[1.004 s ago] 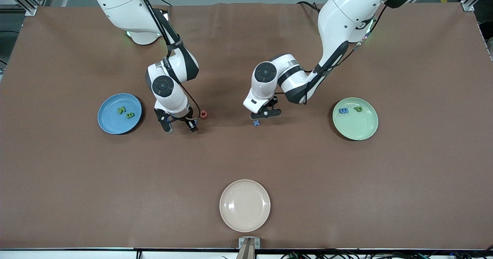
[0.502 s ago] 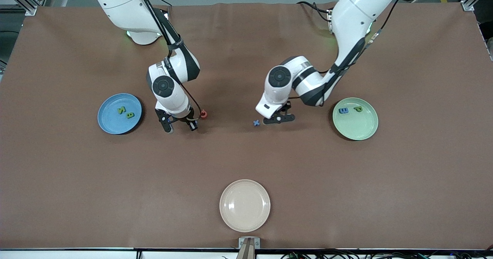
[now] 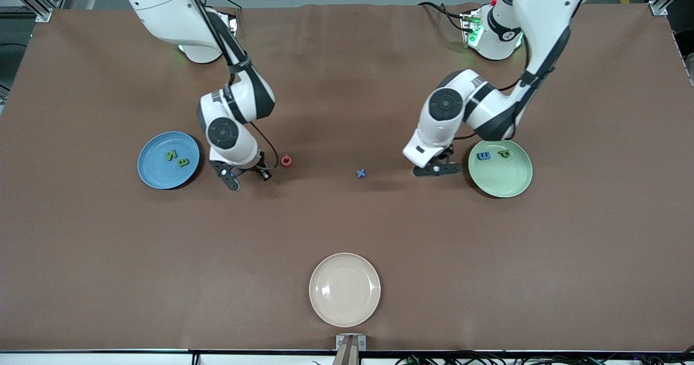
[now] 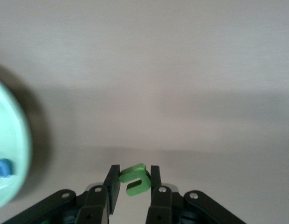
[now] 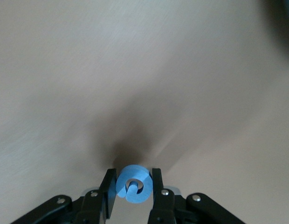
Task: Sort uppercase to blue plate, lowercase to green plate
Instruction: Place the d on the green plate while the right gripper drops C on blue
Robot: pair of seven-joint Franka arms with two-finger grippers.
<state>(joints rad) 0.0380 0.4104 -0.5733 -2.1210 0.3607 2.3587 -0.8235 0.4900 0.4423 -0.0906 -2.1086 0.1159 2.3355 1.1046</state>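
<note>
Green plate point(image 4: 9, 154) cut off, left end effector point(image 4: 133, 179) pinching green hooked letter point(image 4: 134, 179), right end effector point(image 5: 133, 184) pinching blue G point(image 5: 133, 183).

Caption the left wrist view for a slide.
Left tool grips small green hooked letter above bare table, green plate alongside.

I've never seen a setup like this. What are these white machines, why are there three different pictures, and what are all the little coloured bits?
The white machines are two robot arms, each ending in a two-fingered tool. The big picture looks down on the brown table from above; the other two come from cameras on each arm's wrist. The left tool grips a small green hooked letter beside the green plate, which holds a blue m and a green p. The right tool grips a blue G near the blue plate, which holds a green N and B. A red ring letter, a blue x and a cream plate sit on the table.
</note>
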